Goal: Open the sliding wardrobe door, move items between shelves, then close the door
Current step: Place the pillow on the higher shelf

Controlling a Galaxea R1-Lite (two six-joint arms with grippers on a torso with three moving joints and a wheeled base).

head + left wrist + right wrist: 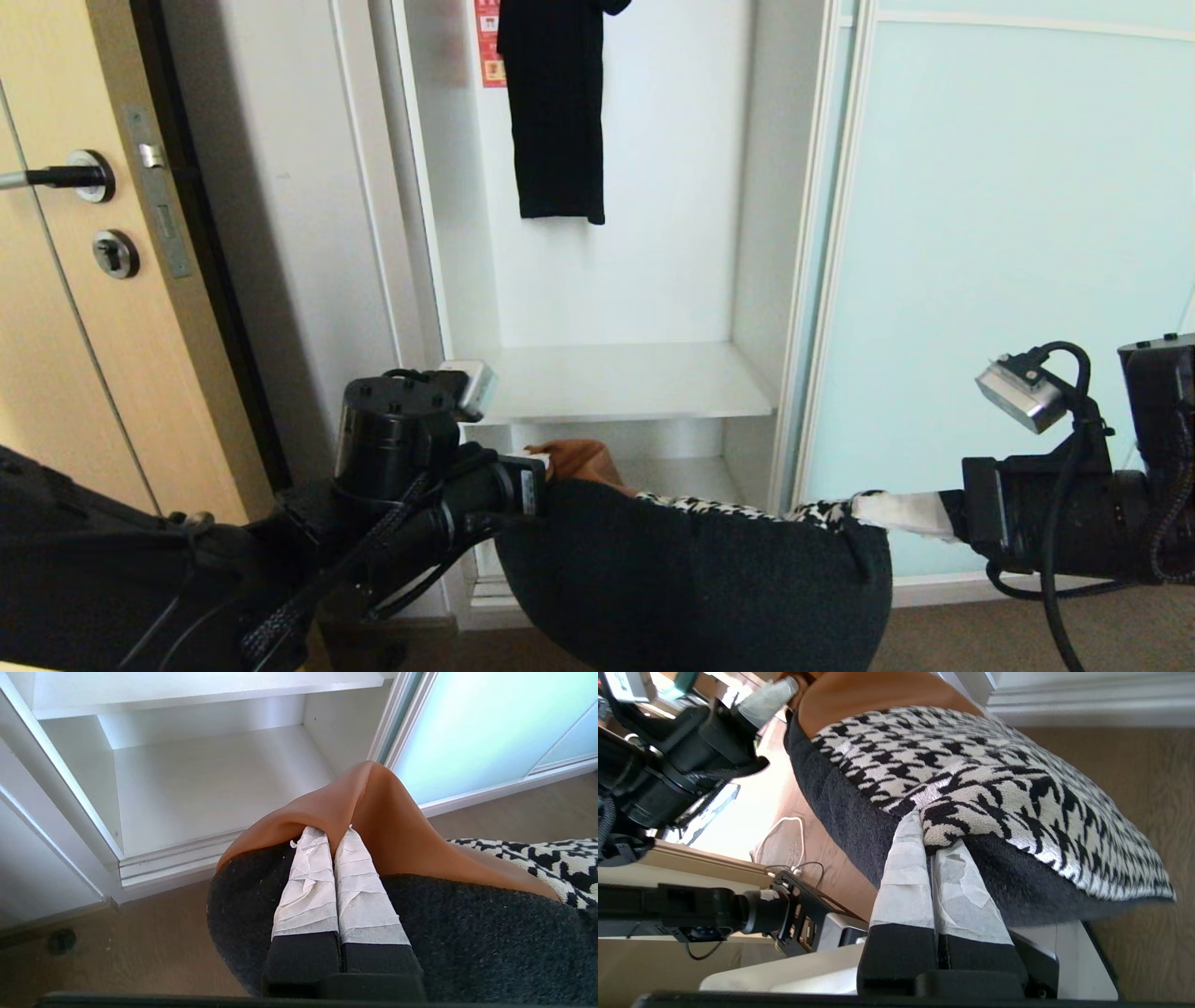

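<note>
While the sliding wardrobe door [1008, 280] stands open | left end effector [334, 835], right end effector [931, 830] clamp cushion [691, 579] corners | cushion at 6 o'clock below shelf [625, 383]

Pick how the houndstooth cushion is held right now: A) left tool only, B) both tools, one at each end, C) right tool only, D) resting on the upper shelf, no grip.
B: the left tool is shut on the tan-orange corner of the soft square black-and-white houndstooth cushion, and the right tool is shut on its houndstooth edge, in front of the open wardrobe.
</note>
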